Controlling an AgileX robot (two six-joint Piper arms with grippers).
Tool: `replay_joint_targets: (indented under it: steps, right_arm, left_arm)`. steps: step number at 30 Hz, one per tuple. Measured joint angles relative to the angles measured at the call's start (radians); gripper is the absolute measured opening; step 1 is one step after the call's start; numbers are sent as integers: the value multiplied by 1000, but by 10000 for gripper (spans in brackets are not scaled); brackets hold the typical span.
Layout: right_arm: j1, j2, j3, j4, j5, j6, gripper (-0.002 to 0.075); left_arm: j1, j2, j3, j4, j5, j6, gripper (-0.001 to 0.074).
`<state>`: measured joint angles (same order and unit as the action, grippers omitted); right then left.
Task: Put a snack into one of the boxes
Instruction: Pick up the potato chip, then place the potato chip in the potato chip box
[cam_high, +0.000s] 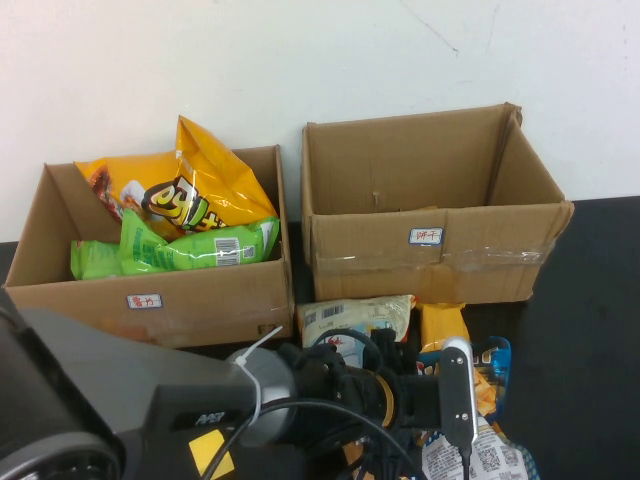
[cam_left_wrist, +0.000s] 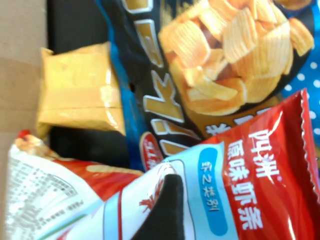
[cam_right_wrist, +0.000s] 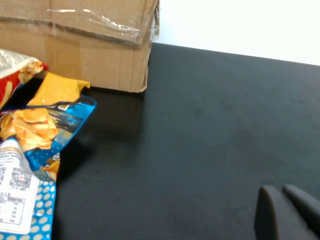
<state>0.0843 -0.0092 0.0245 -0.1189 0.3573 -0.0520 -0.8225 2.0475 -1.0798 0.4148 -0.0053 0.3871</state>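
Loose snacks lie in front of the boxes: a red and white shrimp-snack bag (cam_left_wrist: 260, 165), a blue crisp bag (cam_left_wrist: 210, 70) and a yellow packet (cam_left_wrist: 80, 90). My left gripper (cam_high: 455, 395) is low over this pile, right at the red and white bag, which fills the lower part of the left wrist view. The left box (cam_high: 215, 300) holds a yellow bag (cam_high: 190, 195) and a green bag (cam_high: 190, 250). The right box (cam_high: 480, 260) is open and looks empty. My right gripper (cam_right_wrist: 282, 210) is shut and empty over bare black table, right of the pile.
A cream bag (cam_high: 360, 318) lies in front of the right box's left half. The blue crisp bag (cam_right_wrist: 45, 130) and yellow packet (cam_right_wrist: 57, 90) lie by the right box's corner (cam_right_wrist: 142, 65). Black tabletop (cam_right_wrist: 215, 130) stretches to the right. A white wall stands behind.
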Motion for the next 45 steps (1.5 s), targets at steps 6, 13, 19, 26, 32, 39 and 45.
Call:
replay_joint_targets:
  steps: [6, 13, 19, 26, 32, 39, 45]
  right_arm:
    - [0, 0, 0, 0, 0, 0, -1]
    - [0, 0, 0, 0, 0, 0, -1]
    - [0, 0, 0, 0, 0, 0, -1]
    - [0, 0, 0, 0, 0, 0, -1]
    - [0, 0, 0, 0, 0, 0, -1]
    - [0, 0, 0, 0, 0, 0, -1]
    - [0, 0, 0, 0, 0, 0, -1]
  left_arm:
    - [2, 9, -2, -33, -1, -5, 356]
    - [2, -20, -2, -41, 70, -44, 27]
    - [5, -155, -2, -41, 136, -216, 9]
    - [7, -372, 0, 59, 166, -463, 8]
    - [7, -496, 0, 130, 154, -575, 6]
    - [7, -572, 0, 202, 62, -690, 5]
    - [17, -586, -62, 280, 56, -731, 5]
